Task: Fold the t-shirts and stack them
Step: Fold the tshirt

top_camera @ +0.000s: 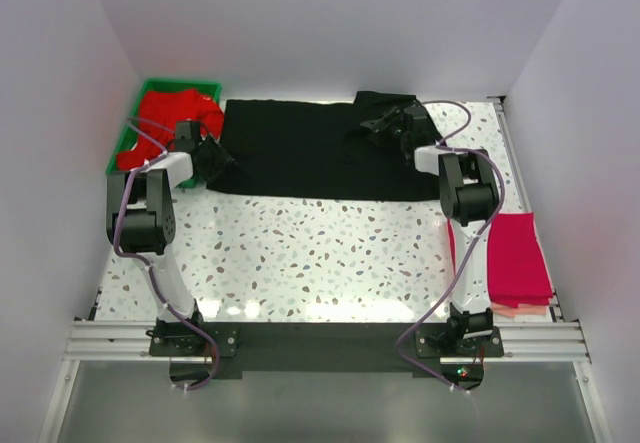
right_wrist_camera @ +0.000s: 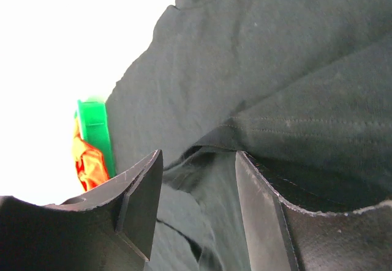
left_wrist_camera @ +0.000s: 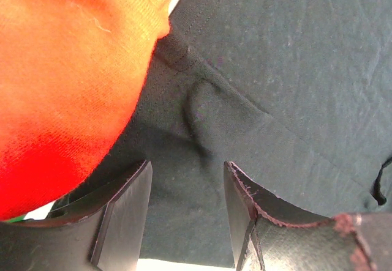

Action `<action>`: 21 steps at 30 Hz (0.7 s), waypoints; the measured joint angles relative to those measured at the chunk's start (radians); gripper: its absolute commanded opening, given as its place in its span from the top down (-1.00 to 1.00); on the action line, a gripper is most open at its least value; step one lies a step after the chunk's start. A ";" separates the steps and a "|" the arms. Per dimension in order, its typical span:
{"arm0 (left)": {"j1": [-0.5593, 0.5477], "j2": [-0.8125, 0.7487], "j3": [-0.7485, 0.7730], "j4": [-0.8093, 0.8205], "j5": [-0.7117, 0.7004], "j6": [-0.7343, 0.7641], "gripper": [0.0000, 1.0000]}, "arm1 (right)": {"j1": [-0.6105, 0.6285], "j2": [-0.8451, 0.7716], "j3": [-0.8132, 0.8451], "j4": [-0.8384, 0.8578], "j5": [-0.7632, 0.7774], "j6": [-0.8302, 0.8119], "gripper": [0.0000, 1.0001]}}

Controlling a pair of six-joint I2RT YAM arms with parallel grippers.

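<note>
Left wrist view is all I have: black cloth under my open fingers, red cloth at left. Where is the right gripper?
Observer: The right gripper is at the far right corner of the black cloth t-shirt, over a bunched part.
Operator: Jaws open?
Observer: Yes, apart, with black cloth showing between them, not clamped.
Operator: Anything folded yet?
Observer: A magenta-pink cloth t-shirt lies folded at the right edge of the white speckled table.
</note>
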 measured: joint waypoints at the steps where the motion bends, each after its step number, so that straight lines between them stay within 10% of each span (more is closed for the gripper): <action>1: 0.000 0.000 0.000 0.000 0.000 0.000 -0.10 | 0.000 0.006 0.002 0.015 0.000 0.007 -0.09; 21: 0.000 -0.012 -0.010 0.006 0.009 0.008 -0.16 | -0.002 0.039 0.264 0.035 -0.033 -0.017 -0.12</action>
